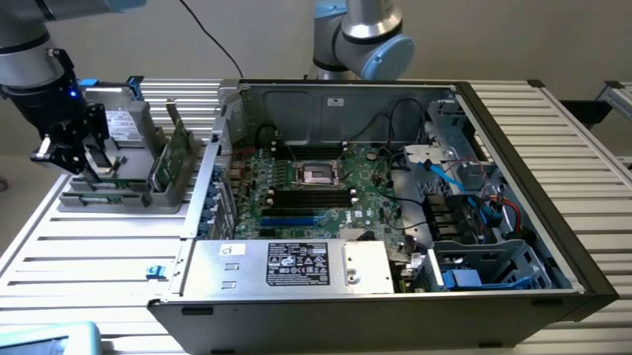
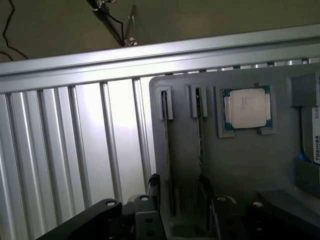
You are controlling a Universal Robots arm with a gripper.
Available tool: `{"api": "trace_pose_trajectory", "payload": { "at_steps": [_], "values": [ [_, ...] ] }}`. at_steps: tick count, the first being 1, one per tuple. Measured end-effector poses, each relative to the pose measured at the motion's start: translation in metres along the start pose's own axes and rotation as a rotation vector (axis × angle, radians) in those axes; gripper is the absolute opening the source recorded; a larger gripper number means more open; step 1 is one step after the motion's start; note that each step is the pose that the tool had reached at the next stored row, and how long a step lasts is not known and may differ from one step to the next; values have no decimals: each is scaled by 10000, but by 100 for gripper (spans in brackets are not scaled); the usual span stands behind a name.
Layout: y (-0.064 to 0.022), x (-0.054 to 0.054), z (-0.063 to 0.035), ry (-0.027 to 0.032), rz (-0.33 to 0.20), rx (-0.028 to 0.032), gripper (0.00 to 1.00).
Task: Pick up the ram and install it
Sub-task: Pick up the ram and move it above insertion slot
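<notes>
Hovering over the gray parts tray [image 2: 240, 165] on the counter [image 2: 90, 150], the pincer [image 2: 178, 192] is sitting spread, its fingertips [image 2: 152, 184] straddling the ram [image 2: 169, 155]. The ram is standing on edge in the slot nearest the tray's rim, apparently not yet gripped. A second thin board [image 2: 200, 130] is standing in the next slot, beside the processor chip [image 2: 247, 109]. The ram is looking light, stiff, thin and fragile. Pinching its flat faces mid-length, clear of the contacts, seems safest.

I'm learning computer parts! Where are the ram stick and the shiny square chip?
ram stick [image 2: 168, 150], wrist view, on its thin edge.
square chip [image 2: 247, 107], wrist view, middle of its silver lid.
</notes>
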State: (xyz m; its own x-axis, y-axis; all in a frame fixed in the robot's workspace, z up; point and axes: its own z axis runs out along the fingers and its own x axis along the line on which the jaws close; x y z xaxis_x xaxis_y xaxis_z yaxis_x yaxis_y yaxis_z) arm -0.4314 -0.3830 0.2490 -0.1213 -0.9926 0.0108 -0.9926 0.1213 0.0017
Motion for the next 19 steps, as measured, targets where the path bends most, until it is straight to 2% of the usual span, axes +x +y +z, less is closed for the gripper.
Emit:
{"api": "trace_pose_trajectory", "payload": {
  "at_steps": [19],
  "values": [
    [-29,56,345,4,2,-28,43]
  ]
}}
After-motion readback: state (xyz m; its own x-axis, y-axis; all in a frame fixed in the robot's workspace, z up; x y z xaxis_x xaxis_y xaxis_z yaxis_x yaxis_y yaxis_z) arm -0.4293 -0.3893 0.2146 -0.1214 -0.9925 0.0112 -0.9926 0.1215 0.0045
